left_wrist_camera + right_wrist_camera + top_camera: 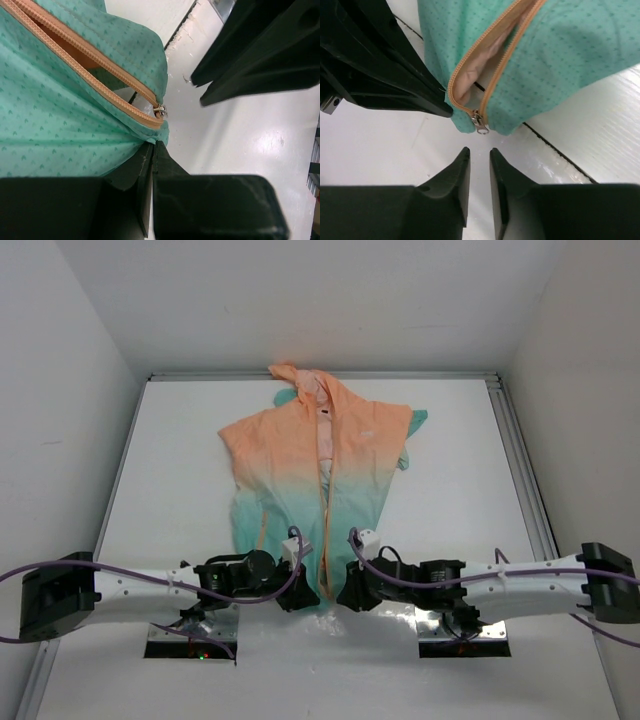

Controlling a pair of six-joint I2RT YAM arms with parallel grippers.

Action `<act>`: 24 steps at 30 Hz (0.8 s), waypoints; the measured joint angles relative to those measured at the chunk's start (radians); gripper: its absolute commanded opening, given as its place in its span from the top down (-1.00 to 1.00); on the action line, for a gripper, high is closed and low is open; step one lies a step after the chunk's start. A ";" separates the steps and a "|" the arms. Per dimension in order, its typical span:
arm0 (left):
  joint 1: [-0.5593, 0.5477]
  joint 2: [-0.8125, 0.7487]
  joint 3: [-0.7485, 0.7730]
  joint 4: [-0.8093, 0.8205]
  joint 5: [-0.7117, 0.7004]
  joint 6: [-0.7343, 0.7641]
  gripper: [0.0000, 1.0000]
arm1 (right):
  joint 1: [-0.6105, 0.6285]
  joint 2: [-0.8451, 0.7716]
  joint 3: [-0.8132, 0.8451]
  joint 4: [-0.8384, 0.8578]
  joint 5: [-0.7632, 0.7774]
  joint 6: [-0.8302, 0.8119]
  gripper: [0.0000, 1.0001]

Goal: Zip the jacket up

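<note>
The jacket (320, 455) lies flat on the white table, peach hood at the far end and teal hem toward me. Its orange zipper (85, 55) is open, and the metal slider (480, 122) sits at the bottom of the hem. My left gripper (154, 146) is shut on the teal hem just below the slider (160, 111). My right gripper (479, 152) is open by a narrow gap. Its tips are just short of the slider's pull and do not touch it. In the top view both grippers, left (300, 595) and right (347, 595), meet at the hem.
White walls close in the table (180, 460) on the left, right and far sides, and metal rails run along its edges. The other arm's black fingers show in each wrist view, the right one's (240, 65) and the left one's (385, 65). Two base plates (190, 640) sit at the near edge.
</note>
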 measured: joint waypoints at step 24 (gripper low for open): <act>0.000 -0.040 -0.002 0.030 0.021 -0.030 1.00 | 0.001 0.029 -0.188 0.367 0.012 0.169 0.33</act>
